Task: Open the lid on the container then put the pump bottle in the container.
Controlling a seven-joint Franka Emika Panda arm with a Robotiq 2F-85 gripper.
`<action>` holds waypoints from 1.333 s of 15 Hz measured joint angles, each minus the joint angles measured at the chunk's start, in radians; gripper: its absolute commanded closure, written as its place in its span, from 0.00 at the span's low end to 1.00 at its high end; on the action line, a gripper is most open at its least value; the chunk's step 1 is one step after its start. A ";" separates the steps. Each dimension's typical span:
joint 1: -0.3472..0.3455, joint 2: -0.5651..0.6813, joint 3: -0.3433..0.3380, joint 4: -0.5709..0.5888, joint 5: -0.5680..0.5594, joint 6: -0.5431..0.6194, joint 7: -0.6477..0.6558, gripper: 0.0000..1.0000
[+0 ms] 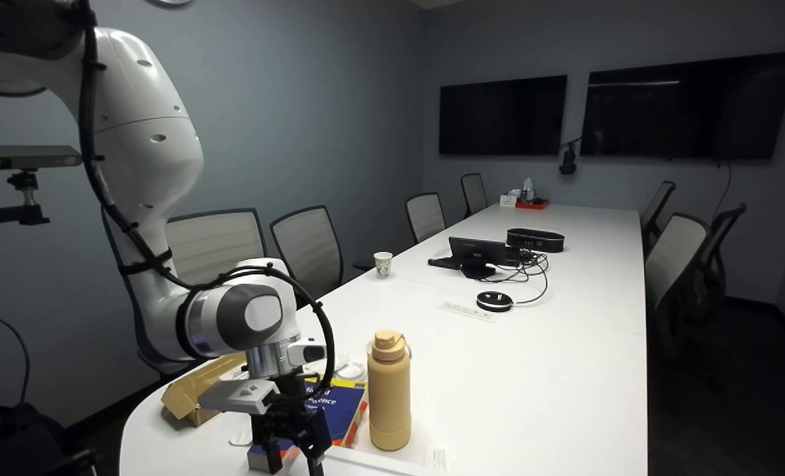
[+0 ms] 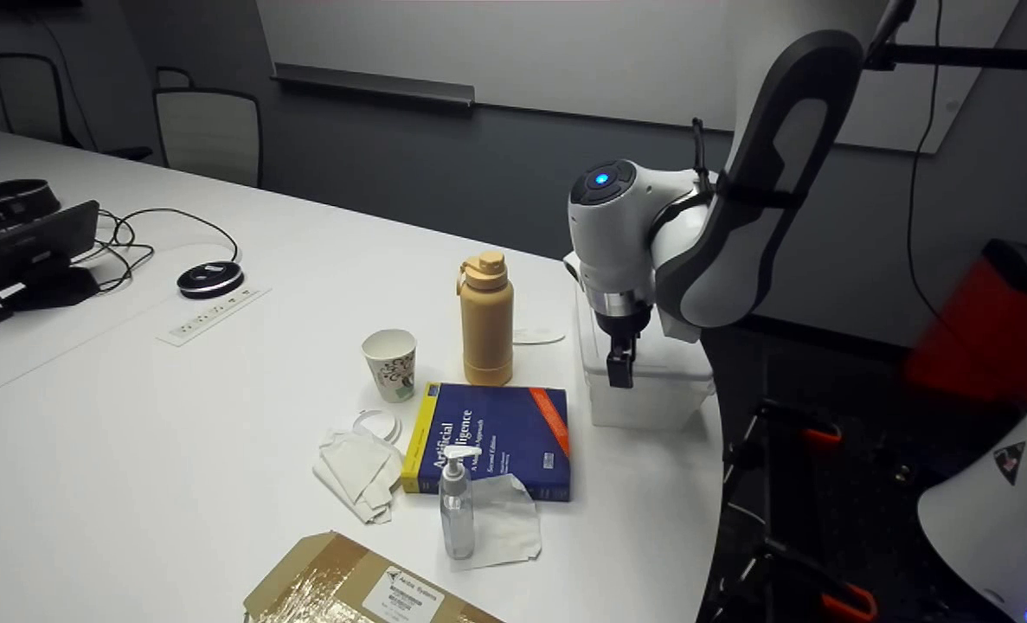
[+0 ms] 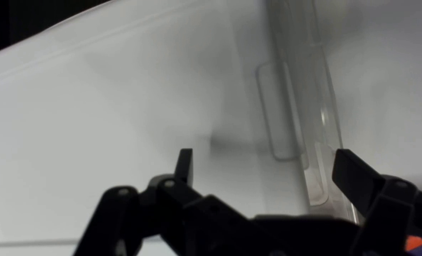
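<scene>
The container is a translucent white box (image 2: 647, 402) at the table's edge, with its pale lid (image 2: 664, 350) lying on top. In the wrist view the lid (image 3: 107, 142) fills the left, and a clear latch-like edge (image 3: 315, 177) runs down right of centre. My gripper (image 3: 262, 160) is open and empty over this edge, one finger above the lid, the other outside it. Whether it touches is unclear. It shows in both exterior views (image 1: 294, 459) (image 2: 621, 368). The pump bottle (image 2: 457, 510), clear with a white pump top, stands upright near the book; elsewhere it is out of view.
A tall tan bottle (image 2: 487, 324) stands beside the blue book (image 2: 500, 441), near the container. A paper cup (image 2: 390, 365), napkins (image 2: 362, 472) and a cardboard box (image 2: 349, 588) lie around. A speaker puck (image 2: 210, 279) is farther along the table.
</scene>
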 measured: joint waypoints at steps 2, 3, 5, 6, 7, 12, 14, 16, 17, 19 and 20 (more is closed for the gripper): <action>0.004 0.003 -0.009 0.003 -0.016 0.000 0.019 0.00; 0.007 0.005 -0.015 0.004 -0.027 0.000 0.031 0.00; 0.014 0.009 -0.027 0.008 -0.049 0.000 0.051 0.00; 0.014 0.009 -0.030 0.009 -0.056 0.000 0.055 0.00; 0.014 0.009 -0.031 0.010 -0.062 0.000 0.057 0.00; 0.012 0.009 -0.032 0.014 -0.082 0.000 0.063 0.00; 0.010 0.009 -0.032 0.017 -0.083 0.000 0.063 0.00; 0.009 0.009 -0.032 0.019 -0.084 0.000 0.063 0.00; 0.009 0.010 -0.032 0.019 -0.084 0.000 0.063 0.00; 0.009 0.011 -0.035 0.019 -0.089 0.000 0.064 0.00; 0.009 0.013 -0.039 0.020 -0.096 0.000 0.067 0.00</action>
